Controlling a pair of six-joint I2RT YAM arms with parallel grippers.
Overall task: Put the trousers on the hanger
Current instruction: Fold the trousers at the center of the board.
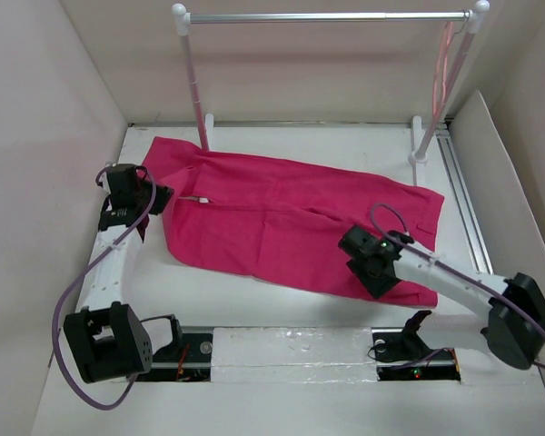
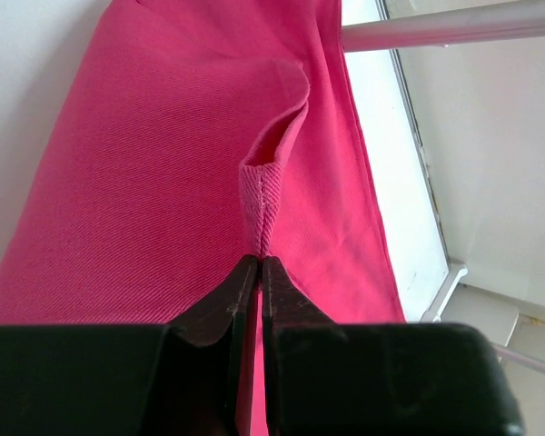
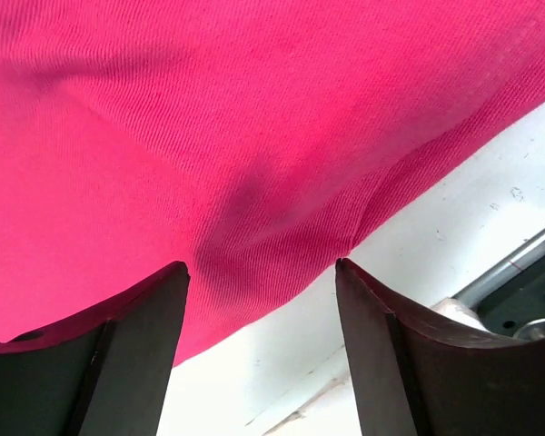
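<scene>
1. Lower right of the top view: the right gripper (image 1: 374,263) stands over the near edge of the large magenta-pink pair of soft cloth trousers (image 1: 282,213). In its wrist view the two dark fingers (image 3: 136,336) are spread apart with a small pucker of cloth between them, and nothing is gripped.
2. Left of centre: the left gripper (image 1: 162,196) has its fingers pressed together on a raised fold of the trousers, a stitched edge pinched up just past the tips in the wrist view.
3. Centre: the trousers lie spread flat on the white table (image 1: 209,300), running from upper left to lower right.
4. Top: a white-posted rack with a silver bar (image 1: 327,16) spans the frame. The thin pale-pink clothes hanger (image 1: 443,68) hangs at its right end, well apart from the trousers.
5. The step in hand looks like securing a two-handed hold. The next move likely calls for the right fingers to lower onto that pucker and close before any lift toward the hanger.
</scene>
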